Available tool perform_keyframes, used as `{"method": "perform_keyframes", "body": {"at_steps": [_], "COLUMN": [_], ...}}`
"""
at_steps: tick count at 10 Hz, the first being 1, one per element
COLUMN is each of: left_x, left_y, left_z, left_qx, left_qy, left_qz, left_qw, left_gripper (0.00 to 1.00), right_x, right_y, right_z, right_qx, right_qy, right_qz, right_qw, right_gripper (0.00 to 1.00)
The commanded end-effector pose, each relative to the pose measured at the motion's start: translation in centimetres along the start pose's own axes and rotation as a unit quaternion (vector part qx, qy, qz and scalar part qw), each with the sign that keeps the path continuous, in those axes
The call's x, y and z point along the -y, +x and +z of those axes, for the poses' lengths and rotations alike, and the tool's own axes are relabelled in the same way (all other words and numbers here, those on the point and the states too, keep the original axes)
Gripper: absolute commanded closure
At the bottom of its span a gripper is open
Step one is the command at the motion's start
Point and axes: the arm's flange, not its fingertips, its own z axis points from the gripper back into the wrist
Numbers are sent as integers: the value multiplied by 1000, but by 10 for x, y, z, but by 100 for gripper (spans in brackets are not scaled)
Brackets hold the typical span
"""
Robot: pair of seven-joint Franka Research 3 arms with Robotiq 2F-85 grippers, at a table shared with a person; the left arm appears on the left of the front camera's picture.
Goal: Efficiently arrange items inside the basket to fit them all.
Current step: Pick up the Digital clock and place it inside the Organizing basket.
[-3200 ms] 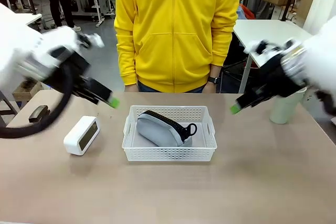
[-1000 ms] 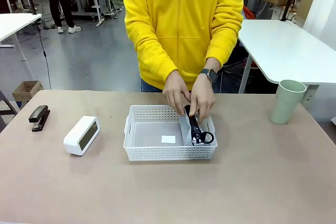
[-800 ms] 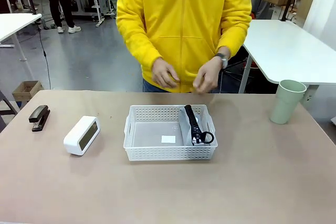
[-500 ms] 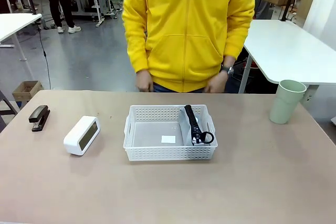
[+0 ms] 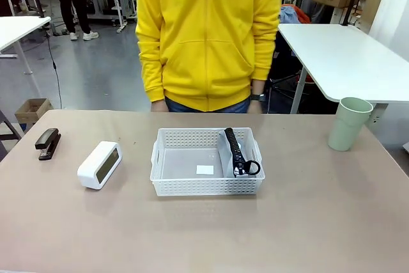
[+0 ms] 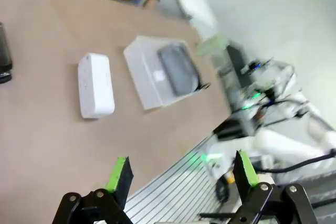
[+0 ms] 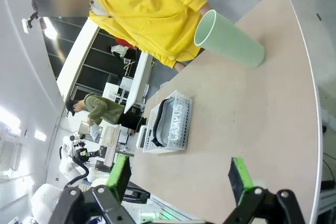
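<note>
Pouch [image 5: 235, 151] stands on edge at the basket's [image 5: 204, 187] right wall; device [image 5: 100, 165] and cup [image 5: 347, 124] sit outside it. My left gripper [image 6: 181, 169] and right gripper [image 7: 180, 176] gape empty. Next, I reckon: device into the free space.

The grey pouch [image 5: 231, 153] stood on edge at the white basket's [image 5: 204, 187] right end; the device [image 5: 100, 165] lay outside to its left, the cup [image 5: 348, 124] upright to its right.

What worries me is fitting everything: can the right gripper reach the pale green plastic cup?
Probably yes: the pale green plastic cup stands alone near the table's right edge, nothing beside it, and the right gripper is open with the cup ahead.
</note>
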Motion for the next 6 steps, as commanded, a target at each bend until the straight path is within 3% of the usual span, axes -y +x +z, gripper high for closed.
{"method": "perform_keyframes", "body": {"at_steps": [1, 4, 5, 6], "left_x": [43, 65, 70, 72], "left_y": [10, 15, 17, 13], "left_z": [-55, -151, -188, -224], "left_qx": [-106, -254, -264, -293], "left_qy": [87, 195, 253, 311], "left_qz": [-41, -79, -82, -108], "left_qw": [990, 944, 927, 898], "left_gripper": [0, 0, 0, 0], "right_x": [0, 0, 0, 0], "right_y": [3, 3, 3, 3], "right_z": [0, 0, 0, 0], "right_qx": [7, 7, 7, 7], "right_qy": [7, 7, 7, 7], "right_qz": [14, 14, 14, 14], "right_qw": [1000, 1000, 1000, 1000], "right_gripper": [0, 0, 0, 0]}}
